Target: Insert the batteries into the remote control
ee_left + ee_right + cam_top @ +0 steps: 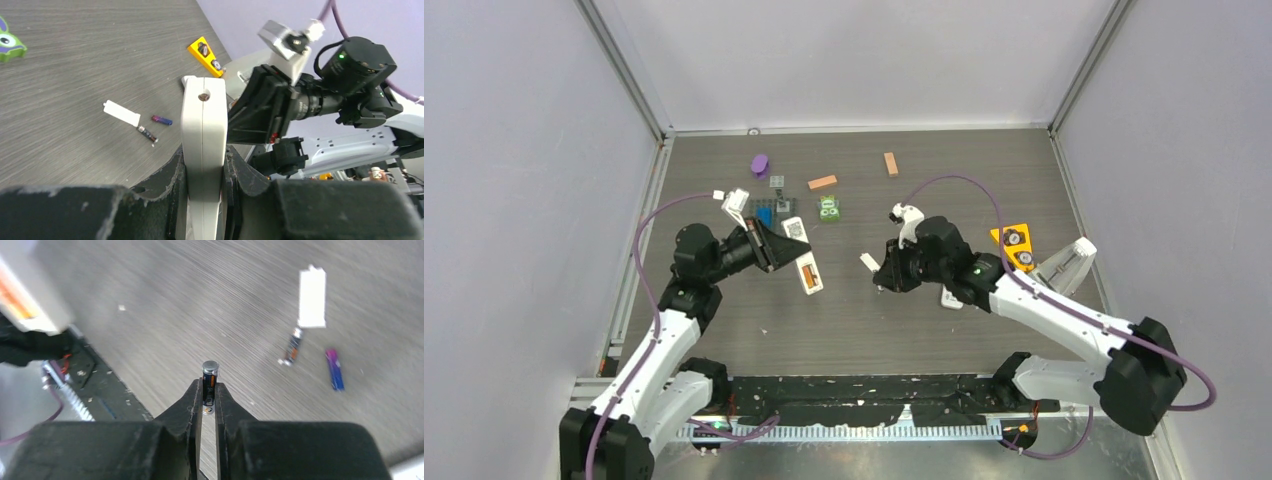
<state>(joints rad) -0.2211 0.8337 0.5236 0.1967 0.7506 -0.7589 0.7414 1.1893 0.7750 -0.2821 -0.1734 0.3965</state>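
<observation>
We see the white remote control (202, 115) held edge-up, one dark battery (210, 370) pinched upright, and two loose ones (second dark battery (292, 346), purple battery (334, 369)) lying near the middle of the table (754, 340).

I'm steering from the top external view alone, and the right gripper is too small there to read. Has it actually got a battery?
Observer: Yes. The right wrist view shows the right gripper shut on a dark battery, one end poking out past the fingertips.
Operator: Are any others lying loose? I can't pick them out from above.
Observer: Two lie flat on the wood: a second dark battery and a purple battery, side by side, close to one end of a flat white cover.
</observation>
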